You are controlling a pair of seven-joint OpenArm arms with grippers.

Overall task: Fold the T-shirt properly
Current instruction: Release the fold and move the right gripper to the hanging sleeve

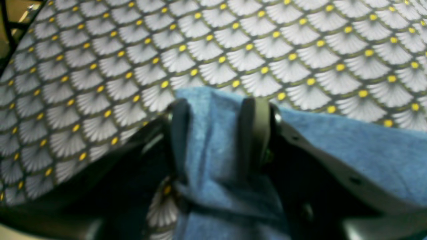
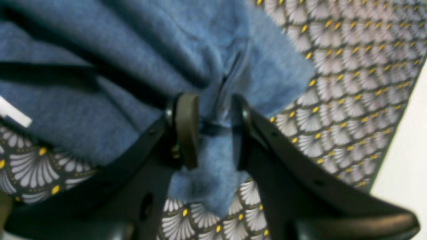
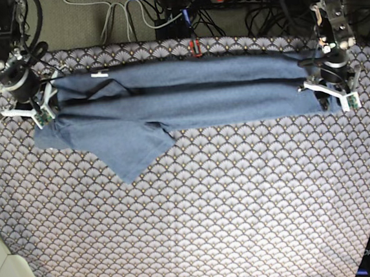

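At the left of the base view, the right gripper (image 3: 34, 105) is set over the end of the T-shirt (image 3: 188, 96) that carries a sleeve. In the right wrist view its jaws are seen parted, with a bunched fold of blue cloth (image 2: 213, 133) lying between the two pads (image 2: 186, 130); the cloth is not visibly pinched, so the jaws are taken as released. A white label (image 2: 15, 115) is seen on the shirt, well to one side of the jaws.

The T-shirt is stretched as a long folded band across the far part of the tablecloth (image 3: 210, 207), one sleeve spilling toward the near side.

At the right, the left gripper (image 3: 331, 93) is placed at the other end. Its jaws too are parted, with cloth (image 1: 213, 140) loose between the fingers (image 1: 253, 130).
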